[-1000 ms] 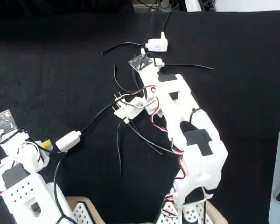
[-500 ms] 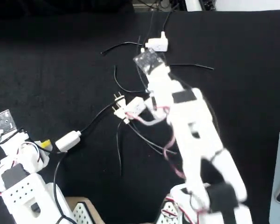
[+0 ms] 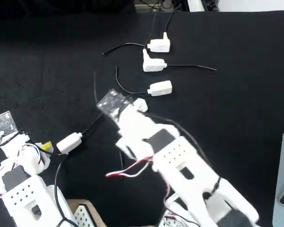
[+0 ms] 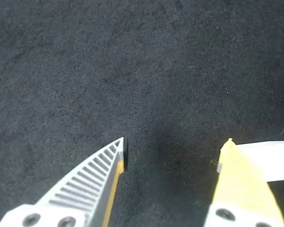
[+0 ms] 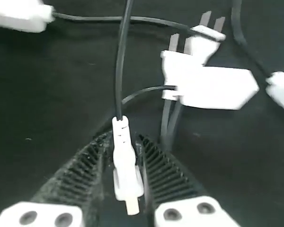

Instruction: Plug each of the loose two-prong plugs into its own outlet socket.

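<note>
The right gripper [image 5: 124, 142] has been swung back from the three white boxy outlet sockets [image 3: 154, 65] (all now uncovered) and is clamped on a slim white plug with black cord [image 5: 125, 172] at mid-table; insertion is judged pending. The left gripper [image 4: 175, 144] is held spread, empty.

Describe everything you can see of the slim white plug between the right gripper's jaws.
The slim white plug is a narrow, smooth body, plastic by its look, with a small stub at the end nearer the camera. A black cable leaves its far end and runs away over the black cloth. It lies lengthwise between the right gripper's ribbed black jaws, which close on both its sides. Its prongs cannot be made out.
</note>
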### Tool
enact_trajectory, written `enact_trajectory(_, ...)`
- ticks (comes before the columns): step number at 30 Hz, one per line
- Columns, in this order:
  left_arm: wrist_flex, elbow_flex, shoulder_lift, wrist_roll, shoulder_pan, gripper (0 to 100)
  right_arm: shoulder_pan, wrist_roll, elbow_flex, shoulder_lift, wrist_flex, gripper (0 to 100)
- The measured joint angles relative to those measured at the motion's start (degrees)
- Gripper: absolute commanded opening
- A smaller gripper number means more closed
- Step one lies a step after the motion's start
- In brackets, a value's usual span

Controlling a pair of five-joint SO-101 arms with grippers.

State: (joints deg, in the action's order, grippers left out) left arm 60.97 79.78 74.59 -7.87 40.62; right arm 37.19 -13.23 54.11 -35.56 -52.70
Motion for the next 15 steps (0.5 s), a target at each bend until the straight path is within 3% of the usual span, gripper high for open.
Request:
enact_trajectory(7,0.00,0.00,0.00,0.00,0.00,31,5.80,2.99,0.00,14.86,8.97,1.9)
enact_trajectory(12,0.00,0.00,0.00,0.00,0.00,31,6.15,3.25,-1.05,24.18,10.02,14.9)
enact_trajectory(15,0.00,0.00,0.00,0.00,0.00,31,6.24,4.75,-3.87,25.76,6.42,16.3)
